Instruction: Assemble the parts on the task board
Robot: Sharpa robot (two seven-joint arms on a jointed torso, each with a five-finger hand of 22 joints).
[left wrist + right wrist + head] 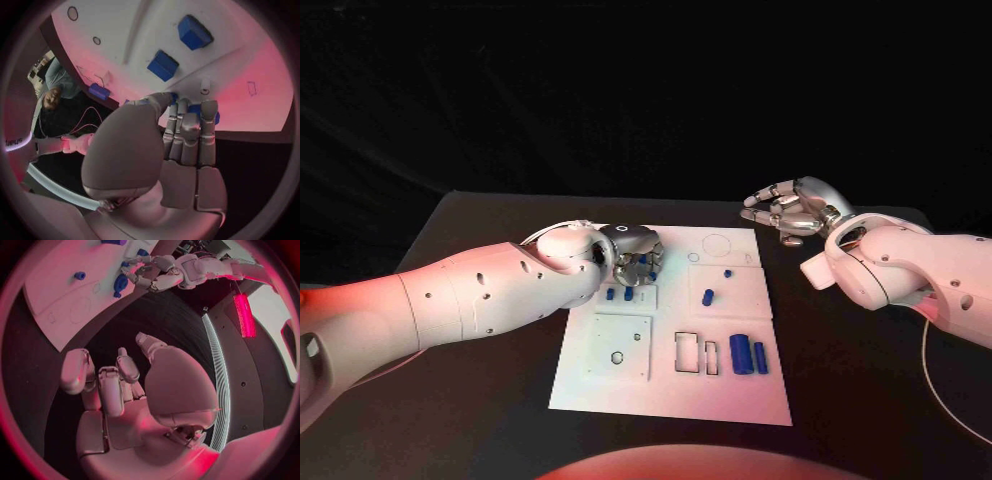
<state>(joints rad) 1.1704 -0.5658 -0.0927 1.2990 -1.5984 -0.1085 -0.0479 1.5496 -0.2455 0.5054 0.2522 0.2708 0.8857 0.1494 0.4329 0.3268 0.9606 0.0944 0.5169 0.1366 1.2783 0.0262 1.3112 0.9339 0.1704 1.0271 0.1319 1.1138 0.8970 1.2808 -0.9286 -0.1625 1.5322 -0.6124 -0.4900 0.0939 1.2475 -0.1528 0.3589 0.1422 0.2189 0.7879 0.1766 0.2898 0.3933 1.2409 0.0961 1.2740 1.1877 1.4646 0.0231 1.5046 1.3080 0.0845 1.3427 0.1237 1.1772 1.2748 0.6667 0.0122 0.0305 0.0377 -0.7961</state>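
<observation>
The white task board [668, 385] lies in the middle of the table. My left hand [635, 262] hovers over its far left part, fingers pointing down. Its fingertips [187, 112] close round a small blue part [215, 118]. Two short blue parts [620, 294] lie just below that hand. Two small blue parts [718, 285] sit mid-board, and two long blue blocks [749, 355] lie at the near right, also seen as blue blocks [178, 47]. My right hand [790, 212] hangs beyond the board's far right corner, its fingers [100, 380] curled in with nothing in them.
The board carries a raised square plate [622, 347] at the near left, narrow rectangular slots [692, 352] beside the long blocks, and a round outline [715, 244] at the far edge. Black table [862, 380] surrounds the board.
</observation>
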